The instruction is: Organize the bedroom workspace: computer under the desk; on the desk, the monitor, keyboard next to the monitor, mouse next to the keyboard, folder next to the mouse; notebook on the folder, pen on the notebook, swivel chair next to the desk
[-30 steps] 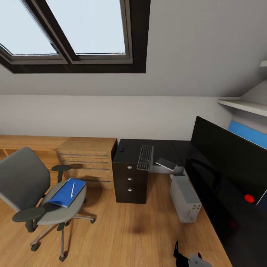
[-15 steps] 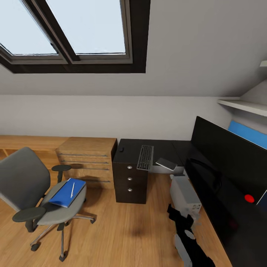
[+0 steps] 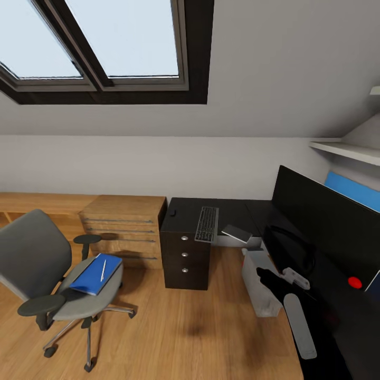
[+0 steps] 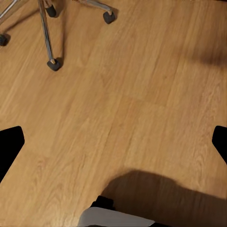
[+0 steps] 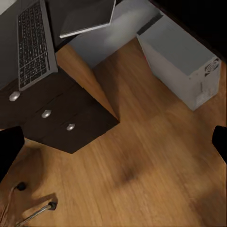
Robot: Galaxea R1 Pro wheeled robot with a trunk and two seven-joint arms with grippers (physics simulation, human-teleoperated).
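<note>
Reaching forward beside the computer (image 3: 262,282), the right tool (image 3: 264,275) holds nothing, its fingers spread apart; the folder (image 3: 96,274) lies on the swivel chair (image 3: 37,264), awaiting transfer to the surface (image 3: 232,211).

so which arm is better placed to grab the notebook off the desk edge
Right, probably. Its end effector is raised beside the computer, still well short of the notebook overhanging the desk. The left wrist camera faces bare floor by the swivel chair.
</note>
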